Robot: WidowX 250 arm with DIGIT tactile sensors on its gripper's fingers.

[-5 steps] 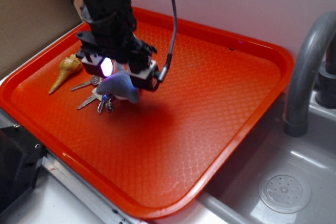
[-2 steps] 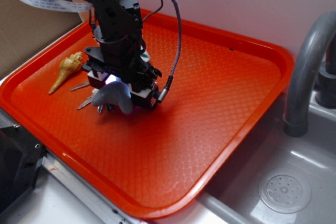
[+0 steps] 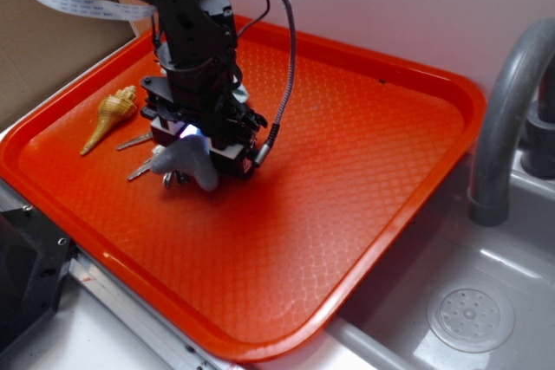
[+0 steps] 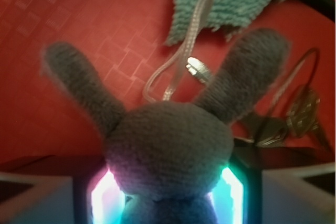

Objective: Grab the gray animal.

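A pale pinkish wall (image 3: pixel 408 6) is seen behind the orange tray (image 3: pixel 364 171). To the tray's right a grey sink (image 3: pixel 486 318) with a round drain cover (image 3: pixel 469 314) and a curved grey faucet (image 3: pixel 503 101) is set. Brown cardboard (image 3: pixel 52 49) is placed at the tray's left.

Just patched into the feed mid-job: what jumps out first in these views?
The black gripper stands low over the left part of the bright orange tray, its lit jaws closed on the gray animal. Keys lie just beneath it, and a tan seashell sits by the tray's left rim.
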